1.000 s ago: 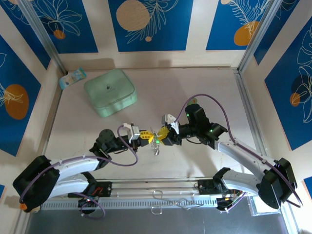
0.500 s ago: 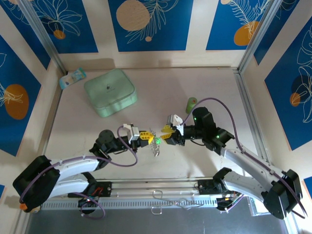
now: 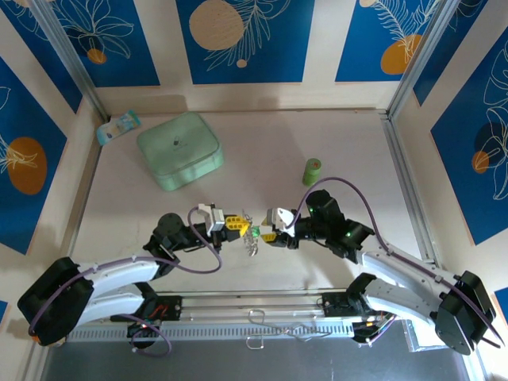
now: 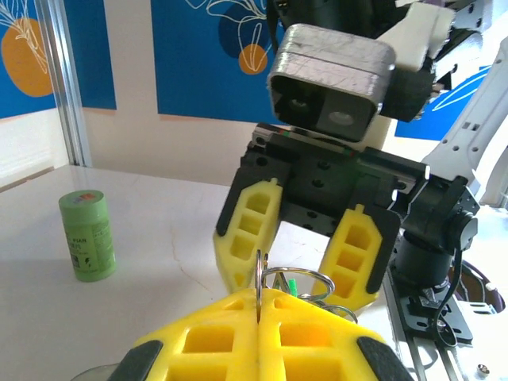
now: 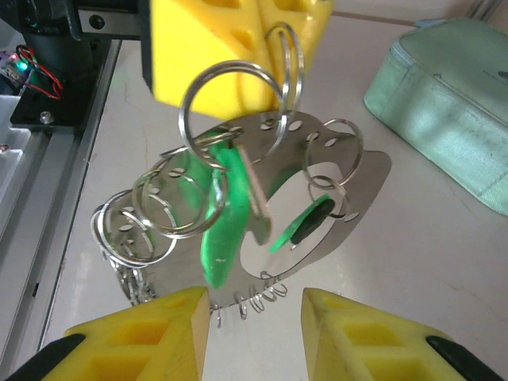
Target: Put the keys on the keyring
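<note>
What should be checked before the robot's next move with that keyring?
1. Left gripper clamped on one ring of the keyring: ok.
2. Right gripper with jaws apart and holding nothing: ok.
3. The keyring hangs just ahead of the gap between the open fingers: ok.
4. Keys fully threaded onto the rings: cannot tell; the green heads hang among the rings.
5. Green cylinder upright and apart from both arms: ok.

Two keys (image 5: 216, 234), one keyring (image 5: 365, 171), one cylinder (image 3: 312, 171), one box (image 3: 179, 149), one packet (image 3: 118, 126).
</note>
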Controlling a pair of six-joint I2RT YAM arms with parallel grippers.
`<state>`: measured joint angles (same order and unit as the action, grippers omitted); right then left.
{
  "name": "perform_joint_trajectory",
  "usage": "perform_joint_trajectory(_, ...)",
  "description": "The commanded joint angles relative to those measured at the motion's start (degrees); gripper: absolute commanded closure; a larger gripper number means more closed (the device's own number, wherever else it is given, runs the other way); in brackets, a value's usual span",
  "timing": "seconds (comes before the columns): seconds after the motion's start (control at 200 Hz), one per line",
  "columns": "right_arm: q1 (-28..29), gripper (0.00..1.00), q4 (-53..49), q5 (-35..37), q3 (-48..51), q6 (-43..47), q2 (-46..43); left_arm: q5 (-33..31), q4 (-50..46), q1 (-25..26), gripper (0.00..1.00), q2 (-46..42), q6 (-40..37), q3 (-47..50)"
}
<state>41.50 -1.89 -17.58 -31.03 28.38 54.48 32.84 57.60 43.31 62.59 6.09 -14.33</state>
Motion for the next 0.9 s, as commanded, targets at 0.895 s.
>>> perform_joint_trajectory(0.895,-1.0,1.00,-6.7,-8.6,-6.6,3.7,3.0,3.5,3.8,-0.1,1.00,-2.2,-0.1,-0.5)
